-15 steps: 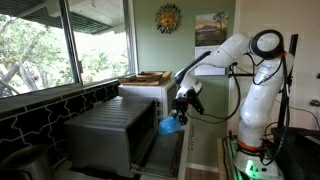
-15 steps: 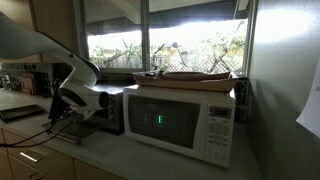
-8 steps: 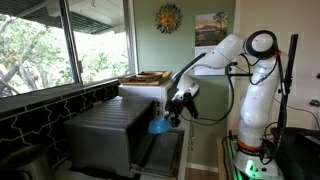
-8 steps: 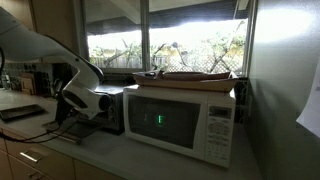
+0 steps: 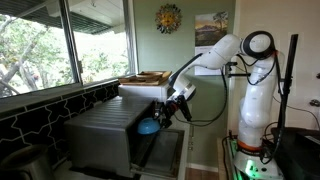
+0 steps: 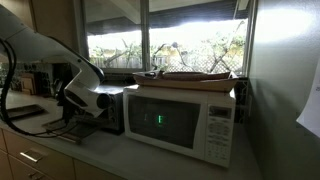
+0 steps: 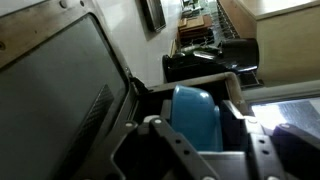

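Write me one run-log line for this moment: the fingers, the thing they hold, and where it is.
fingers: closed on blue object | place: at front of toaster oven | nearby: white microwave

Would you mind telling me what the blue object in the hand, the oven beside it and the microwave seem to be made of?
The blue object is probably plastic: even, matte blue with soft highlights. The oven looks like brushed metal, grey with a dull sheen; its front is darker, perhaps glass. The microwave has a white painted or plastic shell and a dark, glossy door window.
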Controlling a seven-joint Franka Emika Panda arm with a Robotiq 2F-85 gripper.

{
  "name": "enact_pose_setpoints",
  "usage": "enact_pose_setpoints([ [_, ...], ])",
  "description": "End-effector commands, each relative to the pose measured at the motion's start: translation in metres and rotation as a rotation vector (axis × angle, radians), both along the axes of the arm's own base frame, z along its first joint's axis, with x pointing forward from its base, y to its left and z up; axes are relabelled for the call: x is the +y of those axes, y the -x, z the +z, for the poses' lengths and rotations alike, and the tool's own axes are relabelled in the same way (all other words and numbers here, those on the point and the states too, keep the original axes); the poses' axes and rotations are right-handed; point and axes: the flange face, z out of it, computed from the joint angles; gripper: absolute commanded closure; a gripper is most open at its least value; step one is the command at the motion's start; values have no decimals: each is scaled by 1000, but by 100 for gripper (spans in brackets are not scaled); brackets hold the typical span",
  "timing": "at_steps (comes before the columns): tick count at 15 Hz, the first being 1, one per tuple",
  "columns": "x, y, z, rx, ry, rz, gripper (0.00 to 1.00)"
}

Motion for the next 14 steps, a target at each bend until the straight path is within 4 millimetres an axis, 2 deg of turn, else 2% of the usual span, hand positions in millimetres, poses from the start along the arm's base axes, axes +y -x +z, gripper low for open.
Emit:
enact_pose_setpoints([
  [1, 6, -12, -6, -24, 20, -69, 73],
  [7, 11, -21, -9, -21, 25, -179, 73],
  [14, 14, -23, -12, 7, 42, -259, 73],
])
